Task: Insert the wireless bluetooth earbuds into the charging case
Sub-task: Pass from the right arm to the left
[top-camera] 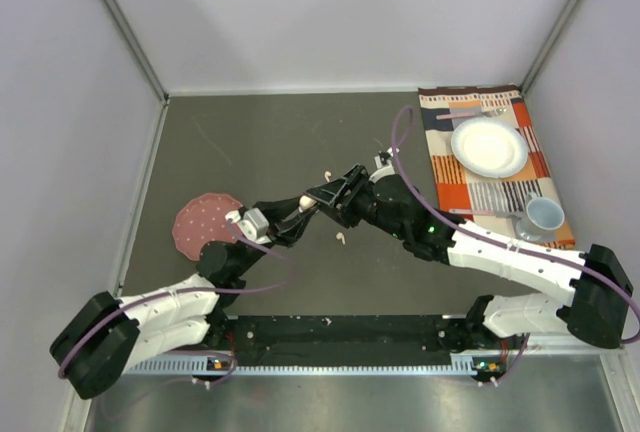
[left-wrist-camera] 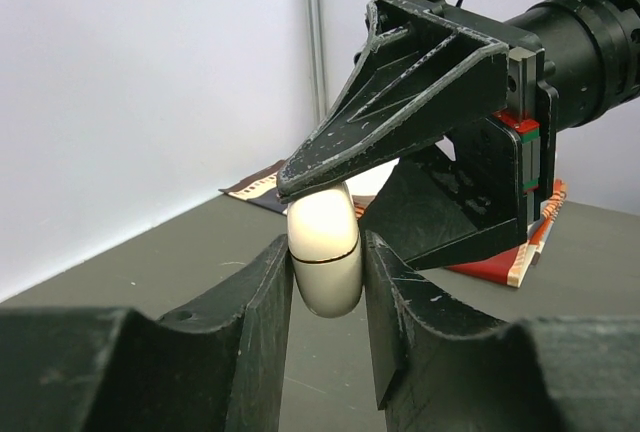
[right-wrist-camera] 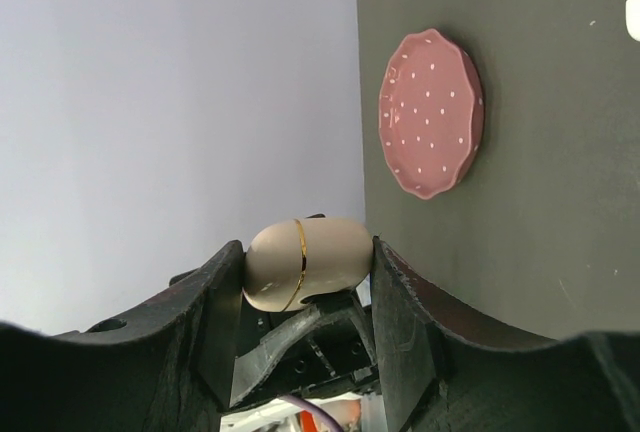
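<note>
Pincers first: the left pincer (left-wrist-camera: 326, 242) is pinching the charging case (left-wrist-camera: 323, 257), its two fingers pressed on either flank. The right pincer (right-wrist-camera: 307, 252) is clamped on that same case from the opposite side, and we see one of its dark fingers lying across the case's top end in the left wrist view. So both arms have it, up off the table (top-camera: 250, 142), near the middle of the overhead view. The case is a pale cream pebble with a thin gold seam, and we see that seam closed.

Moving outward, one tiny white earbud (top-camera: 343, 239) lies on the table at about four o'clock from the case, just beside the right arm. Another white earbud (top-camera: 326, 174) lies at about one o'clock. Both are outside the case.

At eight o'clock we have the pink dotted dish (top-camera: 205, 220), next to the left arm. Far out at two o'clock sits the striped placemat (top-camera: 455, 187), carrying a white plate (top-camera: 489, 146), a pale cup (top-camera: 545, 214) and a fork (top-camera: 470, 112).
</note>
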Robot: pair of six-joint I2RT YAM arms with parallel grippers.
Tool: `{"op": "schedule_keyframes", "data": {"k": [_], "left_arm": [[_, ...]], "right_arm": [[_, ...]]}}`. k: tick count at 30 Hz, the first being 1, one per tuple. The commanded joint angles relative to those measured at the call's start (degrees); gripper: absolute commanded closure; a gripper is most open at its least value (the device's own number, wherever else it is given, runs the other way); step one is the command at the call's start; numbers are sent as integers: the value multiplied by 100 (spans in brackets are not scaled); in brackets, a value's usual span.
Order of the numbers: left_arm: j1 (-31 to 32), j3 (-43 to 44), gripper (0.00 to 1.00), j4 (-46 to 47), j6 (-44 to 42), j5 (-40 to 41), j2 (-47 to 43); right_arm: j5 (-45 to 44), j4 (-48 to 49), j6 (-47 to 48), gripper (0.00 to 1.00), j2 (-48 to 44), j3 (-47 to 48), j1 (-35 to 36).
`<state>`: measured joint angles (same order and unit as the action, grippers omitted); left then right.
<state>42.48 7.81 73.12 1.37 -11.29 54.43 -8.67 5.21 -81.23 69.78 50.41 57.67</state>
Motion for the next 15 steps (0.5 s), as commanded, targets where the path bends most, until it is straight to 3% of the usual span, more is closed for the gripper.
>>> {"op": "schedule_keyframes", "data": {"k": [1, 9, 12, 15], "left_arm": [[85, 98, 60, 853, 65, -225, 119], [85, 62, 58, 1116, 180, -128, 278], [85, 71, 65, 1099, 180, -102, 270], [85, 62, 80, 1099, 180, -67, 278]], "right_arm": [[23, 313, -59, 93, -17, 118, -54], [49, 384, -77, 93, -61, 74, -54], [40, 419, -94, 93, -61, 48, -63], [58, 437, -95, 93, -70, 30, -63]]}}
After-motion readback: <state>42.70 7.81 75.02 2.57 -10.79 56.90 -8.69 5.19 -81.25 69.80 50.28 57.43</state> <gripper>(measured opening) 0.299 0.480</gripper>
